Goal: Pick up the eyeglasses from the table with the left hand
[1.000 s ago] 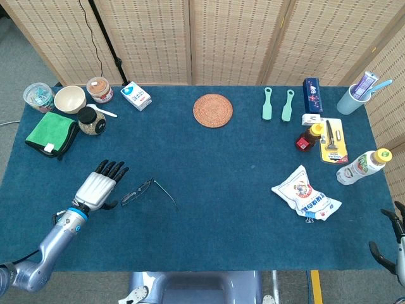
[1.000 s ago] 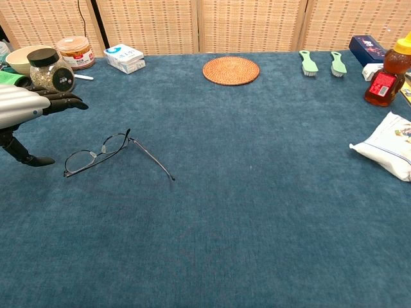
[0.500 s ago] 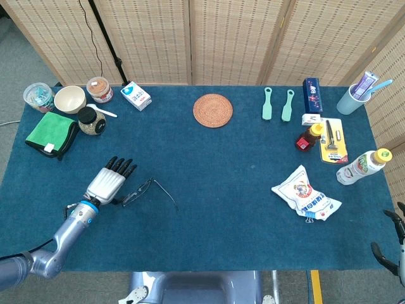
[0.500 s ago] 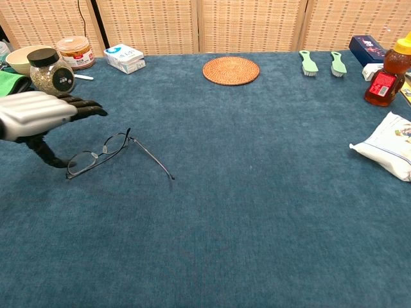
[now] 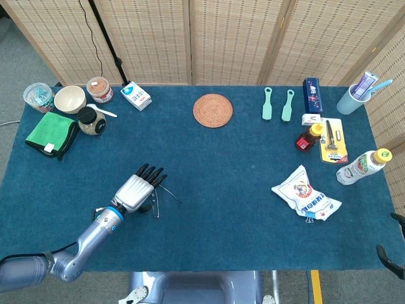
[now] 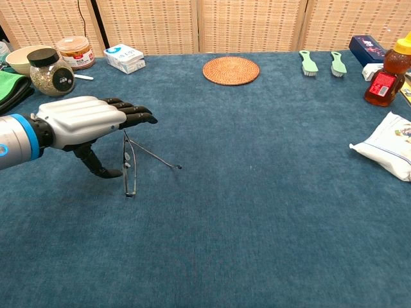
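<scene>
Head view. We see the left hand (image 5: 135, 190) low over the near-left part of the blue bench (image 5: 221, 215), palm down, with its dark fingers (image 5: 150, 175) stretched forward and apart. The eyeglasses (image 5: 157, 201) lie on the bench just beside and partly under the hand, on its right; only a thin temple arm and part of the frame show. We cannot tell from here whether the hand touches them. Of the right hand (image 5: 393, 253) only a dark sliver shows at the lower right corner, and we cannot tell how its fingers stand. Elsewhere on the bench we note a woven coaster (image 5: 212, 110), a green cloth (image 5: 50, 132) and a white bag (image 5: 306, 194) at the right.

Chest view. We see the left hand (image 6: 83, 122) held flat above the bench (image 6: 257, 212), fingers (image 6: 131, 113) extended, thumb pointing down toward the cloth surface. The eyeglasses (image 6: 129, 163) sit on the bench directly below the fingertips, frame edge-on to us, one temple arm splayed to the right. The hand grasps nothing; its fingers are released. The thumb tip lies just beside the frame, and we cannot tell whether they touch.
</scene>
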You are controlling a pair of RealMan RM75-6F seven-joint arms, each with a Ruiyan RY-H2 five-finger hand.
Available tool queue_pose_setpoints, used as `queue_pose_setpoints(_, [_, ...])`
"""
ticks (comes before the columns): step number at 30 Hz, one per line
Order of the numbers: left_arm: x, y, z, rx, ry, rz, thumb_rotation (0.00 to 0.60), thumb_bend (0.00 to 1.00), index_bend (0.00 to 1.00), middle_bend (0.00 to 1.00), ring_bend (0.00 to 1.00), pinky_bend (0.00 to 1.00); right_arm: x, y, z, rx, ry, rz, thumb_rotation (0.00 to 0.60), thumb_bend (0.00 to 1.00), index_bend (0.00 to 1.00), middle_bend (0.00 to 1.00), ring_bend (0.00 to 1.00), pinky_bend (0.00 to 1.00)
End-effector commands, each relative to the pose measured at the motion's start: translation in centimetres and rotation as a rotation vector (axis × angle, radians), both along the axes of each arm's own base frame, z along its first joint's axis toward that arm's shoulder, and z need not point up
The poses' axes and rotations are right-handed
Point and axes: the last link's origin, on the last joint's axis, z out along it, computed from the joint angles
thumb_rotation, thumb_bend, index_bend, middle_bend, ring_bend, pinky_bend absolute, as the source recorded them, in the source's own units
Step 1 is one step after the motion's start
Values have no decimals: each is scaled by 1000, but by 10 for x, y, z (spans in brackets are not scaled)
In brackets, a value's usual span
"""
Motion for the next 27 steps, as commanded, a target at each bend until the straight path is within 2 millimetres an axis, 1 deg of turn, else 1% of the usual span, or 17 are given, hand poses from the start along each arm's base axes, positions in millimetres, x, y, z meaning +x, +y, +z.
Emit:
queue_pose_setpoints(1, [8,-2,-3,-18,-10,1,463,237,0,0,0,0,0,0,0,-1,0,-1,600,304,217,108,112,151])
queue_pose_setpoints(7, [6,1,1,-26,27,6,463,238,0,0,0,0,-2,1,0,-3,-2,-5,600,305,218,108,112,151])
queue_pose_setpoints(13, [0,4,-2,-32,57,16,461,237,12,0,0,0,-2,1,-1,0,-4,-6,600,304,217,108,112,151])
queue_pose_setpoints(15, [-1,5,-4,-33,59,26,461,237,60,0,0,0,-3,1,-1,0,-4,-7,600,304,217,108,112,151])
queue_pose_setpoints(17, [-1,6,-6,-29,59,29,461,237,131,0,0,0,-3,2,0,-2,-3,-8,600,304,218,108,112,151])
queue_pose_setpoints(21, [-2,9,-10,-21,65,31,463,237,208,0,0,0,-2,2,1,-4,-1,-8,600,305,217,108,111,151])
queue_pose_setpoints(25, [-2,11,-15,-19,65,40,463,237,324,0,0,0,-1,3,1,-4,0,-9,600,304,218,108,112,151])
queue_pose_setpoints(27, [-2,11,-18,-19,65,45,463,237,352,0,0,0,-1,3,1,-5,0,-11,600,304,218,108,112,151])
